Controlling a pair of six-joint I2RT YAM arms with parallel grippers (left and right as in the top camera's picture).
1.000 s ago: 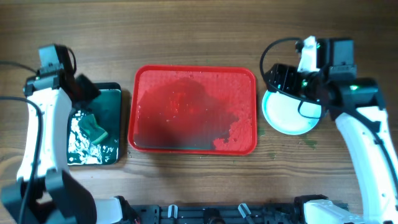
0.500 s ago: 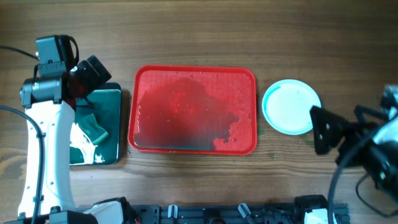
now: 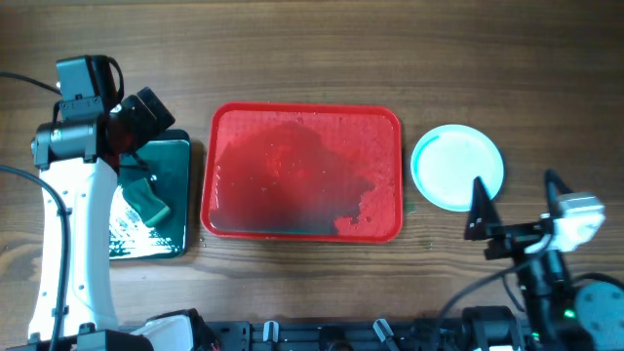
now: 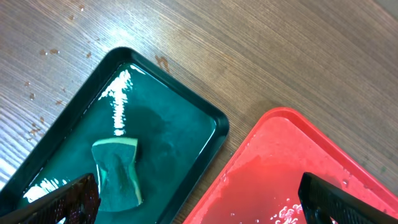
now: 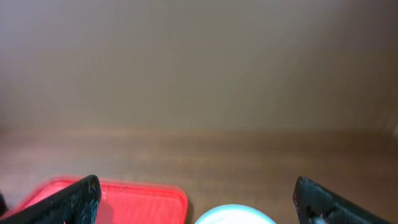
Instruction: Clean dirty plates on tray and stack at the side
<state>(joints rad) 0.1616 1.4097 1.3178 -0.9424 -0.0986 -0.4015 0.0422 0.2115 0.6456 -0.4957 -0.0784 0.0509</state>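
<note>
Withdrawn from the plates (image 3: 457,167), the right hand (image 5: 198,200) gapes wide, empty, like the left hand (image 4: 202,198).

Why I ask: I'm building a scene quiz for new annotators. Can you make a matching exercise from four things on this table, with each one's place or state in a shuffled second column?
Column one
1. red tray
2. round plate
3. green sponge
4. black basin

Column two
A. lying inside the basin
B. right of the tray, off it
C. in the middle, wet, no plate on it
D. left of the tray, holding shiny green liquid

Pairs: 1-C, 2-B, 3-A, 4-D
</note>
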